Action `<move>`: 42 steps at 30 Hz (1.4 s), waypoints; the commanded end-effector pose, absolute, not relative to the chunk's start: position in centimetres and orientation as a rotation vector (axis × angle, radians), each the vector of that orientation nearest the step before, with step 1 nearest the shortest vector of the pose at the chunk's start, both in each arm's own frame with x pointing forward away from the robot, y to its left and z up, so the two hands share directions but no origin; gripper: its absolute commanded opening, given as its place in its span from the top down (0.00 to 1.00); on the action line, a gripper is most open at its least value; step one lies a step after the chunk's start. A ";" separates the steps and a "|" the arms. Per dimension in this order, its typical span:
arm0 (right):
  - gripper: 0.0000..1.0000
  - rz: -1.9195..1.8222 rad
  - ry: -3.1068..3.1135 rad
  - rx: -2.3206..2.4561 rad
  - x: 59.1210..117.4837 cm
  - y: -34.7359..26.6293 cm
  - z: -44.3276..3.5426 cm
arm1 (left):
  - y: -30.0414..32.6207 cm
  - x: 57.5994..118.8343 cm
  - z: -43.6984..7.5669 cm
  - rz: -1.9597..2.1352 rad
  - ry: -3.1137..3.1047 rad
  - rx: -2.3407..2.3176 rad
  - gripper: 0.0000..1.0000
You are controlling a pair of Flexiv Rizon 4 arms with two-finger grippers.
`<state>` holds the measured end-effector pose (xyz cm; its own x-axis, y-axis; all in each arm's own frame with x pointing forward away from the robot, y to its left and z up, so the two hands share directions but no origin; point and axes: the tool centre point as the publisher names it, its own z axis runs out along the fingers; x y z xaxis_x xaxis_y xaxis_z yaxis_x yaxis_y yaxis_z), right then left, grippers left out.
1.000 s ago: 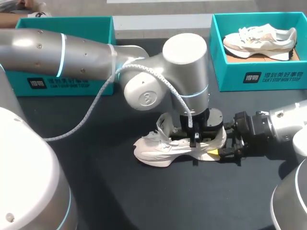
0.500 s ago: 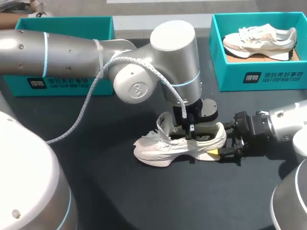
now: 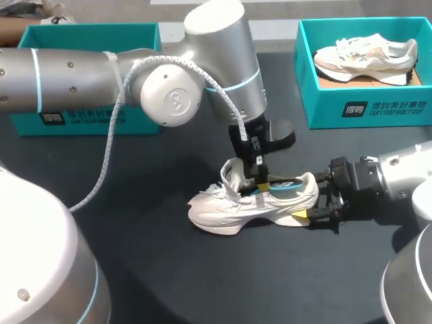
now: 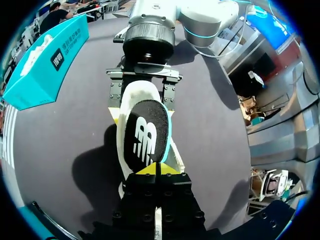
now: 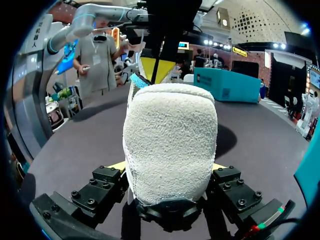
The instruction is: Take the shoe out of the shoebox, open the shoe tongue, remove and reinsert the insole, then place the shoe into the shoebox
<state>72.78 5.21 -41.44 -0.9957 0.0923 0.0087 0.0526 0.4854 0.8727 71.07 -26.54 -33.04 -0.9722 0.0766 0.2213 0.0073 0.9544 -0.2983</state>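
Observation:
A white shoe (image 3: 236,206) stands upright on the dark table, toe to the left, tongue (image 3: 233,174) raised. My left gripper (image 3: 262,184) hangs over the shoe's opening, shut on the middle of the black insole (image 3: 282,183) with a blue edge. Its front end is still inside the shoe. The left wrist view shows the insole (image 4: 146,136) running ahead from the closed yellow tips (image 4: 156,169), over the shoe (image 4: 142,92). My right gripper (image 3: 309,214) clamps the heel (image 5: 170,145) from both sides, its pads (image 5: 119,165) against it.
A teal shoebox (image 3: 368,111) at the back right holds a second pale shoe (image 3: 364,57). Another teal shoebox (image 3: 91,116) stands at the back left, partly behind my left arm.
My left arm has risen and drawn back to the left, lifting the insole's middle and heel part. The right gripper and the shoe have stayed where they were.

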 end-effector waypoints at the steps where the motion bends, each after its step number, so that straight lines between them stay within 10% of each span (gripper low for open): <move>1: 1.00 1.561 2.676 0.134 72.9 5.6 -41.9 | -26.4 71.1 -32.1 0.457 -2.862 -0.082 1.00; 27: 1.00 1.561 2.676 0.134 72.9 5.6 -41.9 | -32.9 70.4 -29.8 0.530 -2.860 -0.260 1.00; 34: 1.00 1.561 2.676 0.134 72.9 5.6 -41.9 | -32.1 69.6 -30.0 0.557 -2.955 -0.247 0.46; 42: 1.00 1.561 2.676 0.134 72.9 5.6 -41.9 | -32.1 68.9 -29.8 0.621 -3.135 -0.187 0.56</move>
<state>72.78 5.21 -41.45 -0.9957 0.0923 0.0087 0.0526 0.4854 0.8727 69.81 -32.69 -30.07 -0.9886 0.1503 0.0129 0.1347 0.9184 -0.3719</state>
